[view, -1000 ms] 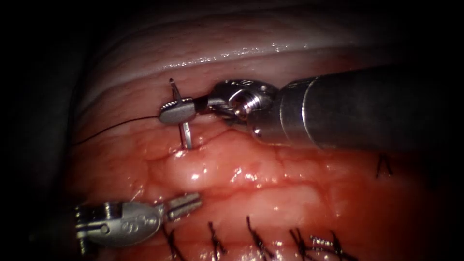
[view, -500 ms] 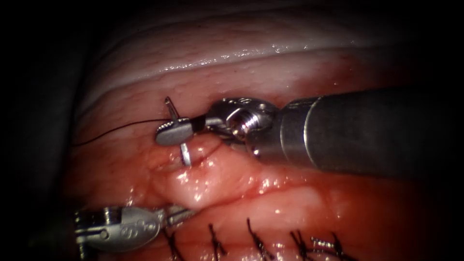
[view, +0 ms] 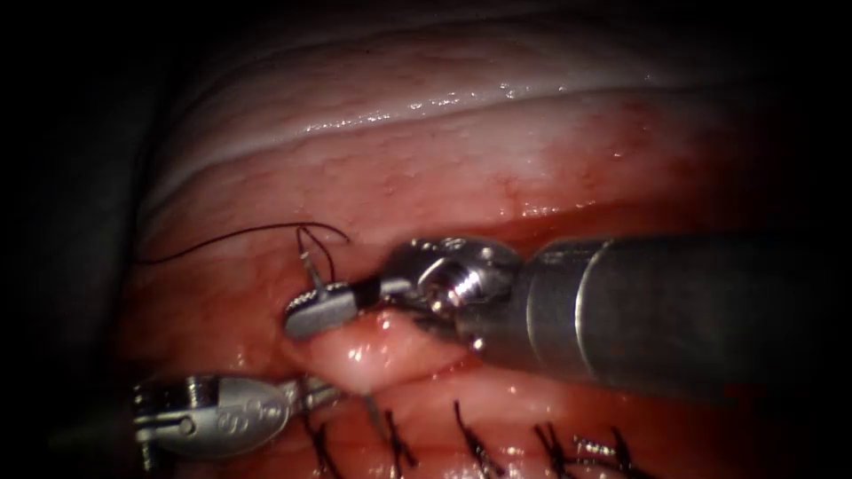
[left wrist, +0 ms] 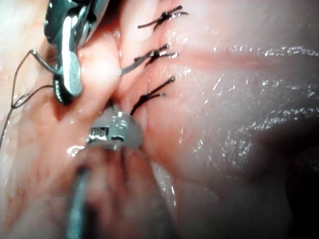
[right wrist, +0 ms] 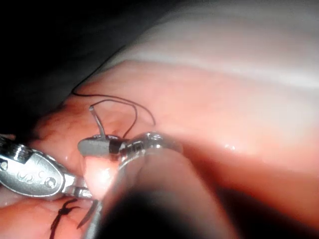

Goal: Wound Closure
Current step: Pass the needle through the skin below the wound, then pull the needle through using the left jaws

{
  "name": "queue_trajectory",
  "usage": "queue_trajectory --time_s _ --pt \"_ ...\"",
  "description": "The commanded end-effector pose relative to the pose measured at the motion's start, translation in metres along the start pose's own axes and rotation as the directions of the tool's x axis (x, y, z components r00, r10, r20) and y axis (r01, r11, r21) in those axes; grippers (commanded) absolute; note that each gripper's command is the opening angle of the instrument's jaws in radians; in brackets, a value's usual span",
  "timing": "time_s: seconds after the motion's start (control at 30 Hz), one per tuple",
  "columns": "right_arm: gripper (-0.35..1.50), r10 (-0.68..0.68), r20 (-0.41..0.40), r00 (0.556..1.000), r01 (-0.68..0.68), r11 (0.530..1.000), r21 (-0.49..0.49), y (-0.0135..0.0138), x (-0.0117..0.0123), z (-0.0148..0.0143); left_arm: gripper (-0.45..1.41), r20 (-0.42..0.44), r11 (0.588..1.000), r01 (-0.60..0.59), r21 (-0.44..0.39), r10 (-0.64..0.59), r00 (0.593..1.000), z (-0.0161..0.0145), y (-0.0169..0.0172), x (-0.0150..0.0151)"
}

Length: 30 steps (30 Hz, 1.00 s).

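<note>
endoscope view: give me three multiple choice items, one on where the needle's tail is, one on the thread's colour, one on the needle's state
1. Where is the needle's tail end?
A. sticking up just above the right tool's jaws
B. in the left tool
C. lying loose on the tissue, far from both tools

2. What colour is the thread?
A. white
B. dark, near black
C. bright blue

3. What state is the needle in?
A. free in the air
B. lying flat on the tissue
C. in the tissue, held by the right tool

Answers:
1 A: the needle rises from the right tool, which is shut on it near the tail.
2 B: the thread is a dark line looping from the tail.
3 C: it enters the raised fold of tissue; the left tool rests against that fold, its hold unclear.
</note>
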Motion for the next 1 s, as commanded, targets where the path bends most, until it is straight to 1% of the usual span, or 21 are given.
queue_trajectory --time_s 0.03,0.2,0.3,0.4,0.5,0.57,0.6,0.63,0.67,0.7,0.77,0.8,0.83,0.87,0.93,1.0 --pt "-0.35 0.019 -0.005 1.000 -0.019 1.000 0.000 0.0006 0.0003 0.0007 -0.23 -0.001 1.000 -0.001 -0.001 0.001 1.000 0.0008 0.0003 -0.0002" --pt "-0.35 0.095 0.006 0.995 -0.096 0.995 0.007 0.0002 -0.0001 0.0005 -0.27 -0.001 1.000 -0.001 -0.002 0.001 1.000 0.0007 0.0002 -0.0002" --pt "-0.35 0.103 -0.003 0.995 -0.103 0.995 0.010 0.0000 0.0000 0.0006 -0.27 -0.001 1.000 -0.001 -0.002 0.001 1.000 0.0007 0.0002 -0.0002" --pt "-0.35 0.114 -0.077 0.991 -0.116 0.993 -0.026 0.0001 0.0013 0.0005 -0.27 -0.004 1.000 -0.001 -0.005 0.001 1.000 0.0007 0.0004 -0.0002" --pt "-0.35 0.133 -0.173 0.976 -0.137 0.991 -0.012 0.0006 0.0033 -0.0004 -0.27 -0.006 1.000 -0.001 -0.007 0.001 1.000 0.0003 0.0008 0.0001" --pt "-0.33 0.108 -0.251 0.962 -0.114 0.993 -0.011 0.0011 0.0049 -0.0013 -0.25 -0.014 1.000 0.001 -0.013 -0.001 1.000 -0.0001 0.0012 0.0005" --pt "-0.13 0.082 -0.285 0.955 -0.094 0.995 -0.030 0.0013 0.0056 -0.0017 -0.25 -0.026 1.000 0.003 -0.010 -0.003 1.000 -0.0002 0.0014 0.0007" --pt "-0.03 0.061 -0.311 0.949 -0.080 0.996 -0.049 0.0016 0.0064 -0.0020 -0.23 -0.039 1.000 0.005 -0.007 -0.005 0.999 -0.0004 0.0016 0.0009" --pt "-0.03 0.044 -0.332 0.942 -0.071 0.995 -0.069 0.0020 0.0073 -0.0025 -0.22 -0.049 1.000 0.007 -0.003 -0.007 0.999 -0.0006 0.0018 0.0012" --pt "0.10 0.020 -0.345 0.938 -0.055 0.994 -0.090 0.0023 0.0079 -0.0029 -0.22 -0.061 1.000 -0.001 0.000 0.001 0.998 -0.0008 0.0019 0.0016" --pt "0.73 -0.017 -0.386 0.922 -0.031 0.992 -0.120 0.0031 0.0093 -0.0034 -0.16 -0.075 1.000 -0.012 0.008 0.013 0.997 -0.0010 0.0020 0.0022" --pt "0.96 -0.025 -0.410 0.912 -0.028 0.992 -0.123 0.0035 0.0097 -0.0036 -0.13 -0.087 1.000 -0.018 0.019 0.020 0.996 -0.0012 0.0019 0.0026" --pt "1.03 -0.027 -0.428 0.904 -0.026 0.993 -0.117 0.0038 0.0101 -0.0038 -0.11 -0.097 0.999 -0.025 0.027 0.027 0.995 -0.0013 0.0017 0.0029" --pt "0.98 -0.028 -0.434 0.901 -0.020 0.994 -0.105 0.0041 0.0103 -0.0040 -0.10 -0.107 0.999 -0.031 0.036 0.035 0.994 -0.0013 0.0015 0.0032" --pt "0.96 -0.019 -0.423 0.906 -0.020 0.996 -0.088 0.0044 0.0104 -0.0043 -0.03 -0.134 0.997 -0.046 0.062 0.054 0.990 -0.0014 0.0009 0.0038" --pt "1.06 -0.014 -0.422 0.907 -0.024 0.996 -0.084 0.0044 0.0103 -0.0045 0.00 -0.152 0.995 -0.058 0.080 0.070 0.986 -0.0014 0.0003 0.0042"
